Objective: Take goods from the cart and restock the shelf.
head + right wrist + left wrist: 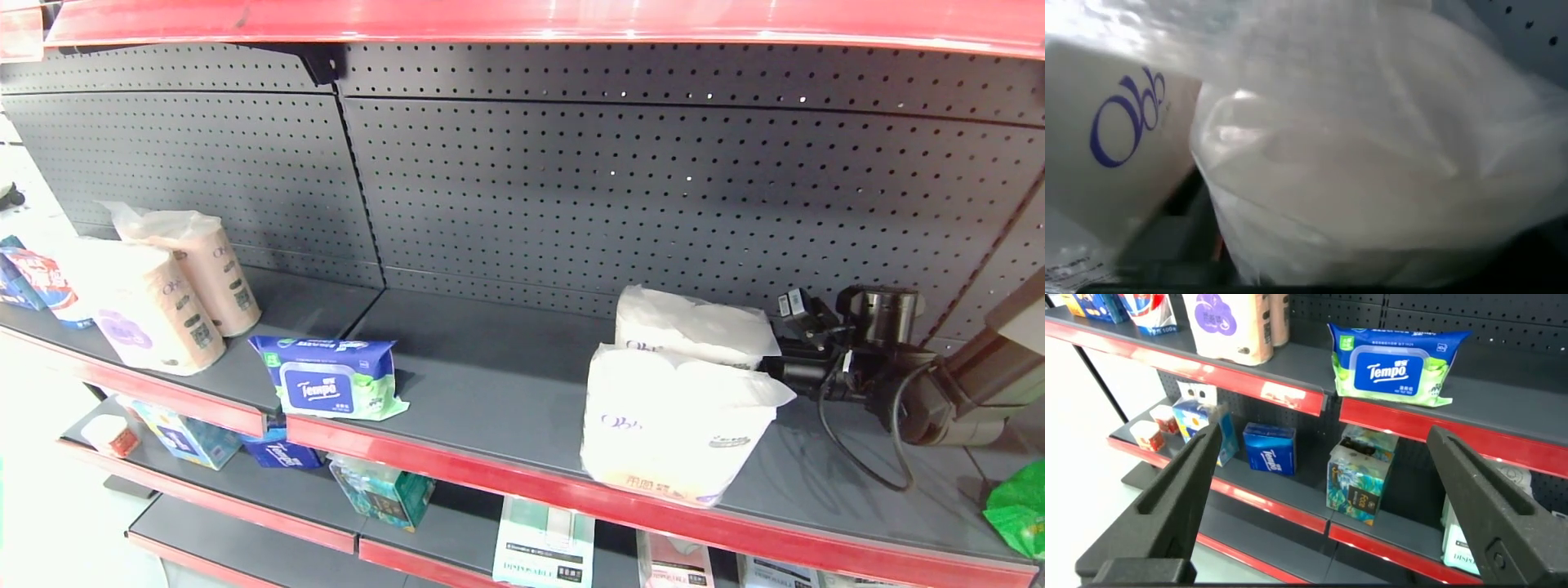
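Presently the shelf carries two white paper-roll packs on its grey upper deck, right of centre. The front roll pack stands at the red edge strip. The rear roll pack sits just behind it, touching, near the pegboard back panel. Both bear a purple script logo, and the front one has a pale orange band of print along its base.

The right gripper is at the rear roll pack's right end, against the wrap. Whether it has hold of the pack cannot be told. From the right wrist, white wrap sits close before the lens with a purple logo beside it, but which pack is which cannot be told.

The left gripper is spread wide with nothing between its black fingers, and hangs before the lower tiers.

Further left on the deck lies a blue wet-wipe pack with a white-rimmed blue label panel, seen face-on from the left wrist. Beyond it stand two beige roll packs, one with a purple emblem.

The left wrist view gives the lower tier more plainly: a blue tissue box, a teal patterned box and small red-and-white cups. Apart from the blue box's Tempo logo, their lettering is too small to read.
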Motion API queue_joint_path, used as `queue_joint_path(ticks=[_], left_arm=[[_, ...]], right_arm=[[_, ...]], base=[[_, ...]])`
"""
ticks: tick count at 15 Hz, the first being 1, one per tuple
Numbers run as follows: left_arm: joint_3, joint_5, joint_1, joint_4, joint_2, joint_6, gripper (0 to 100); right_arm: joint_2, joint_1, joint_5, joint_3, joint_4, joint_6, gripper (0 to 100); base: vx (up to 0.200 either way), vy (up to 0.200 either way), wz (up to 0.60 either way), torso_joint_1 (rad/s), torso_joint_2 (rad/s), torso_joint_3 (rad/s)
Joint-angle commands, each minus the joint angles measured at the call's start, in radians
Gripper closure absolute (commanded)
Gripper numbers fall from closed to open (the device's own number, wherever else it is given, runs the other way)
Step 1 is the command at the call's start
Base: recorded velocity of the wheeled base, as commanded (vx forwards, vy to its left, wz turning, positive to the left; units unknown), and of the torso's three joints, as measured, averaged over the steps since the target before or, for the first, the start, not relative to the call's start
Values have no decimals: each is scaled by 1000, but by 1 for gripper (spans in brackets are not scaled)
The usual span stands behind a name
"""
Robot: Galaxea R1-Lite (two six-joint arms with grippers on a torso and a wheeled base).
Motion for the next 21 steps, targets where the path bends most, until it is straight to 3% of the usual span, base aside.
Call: queue_joint_path(ticks=[1,10,15,19,21], left_arm=[[0,0,-1,0,1,-1,0],[1,0,1,0,1,-1,0],[1,0,1,0,1,-1,0],[0,0,1,0,1,-1,0],[0,0,1,0,1,-1,0]], right_arm=[[-21,-9,-1,3,-6,2,0],[-200,-96,-4,173,68,-1,0],[-381,-236,-33,316,158,-4,0],[-473,-359,-135,336,178,31,0],[-644,-448,-296,374,250,109,0]], base=[[0,0,0,0,0,0],[0,0,0,0,0,0],[0,0,0,0,0,0],[0,0,0,0,0,0],[0,0,0,0,0,0]])
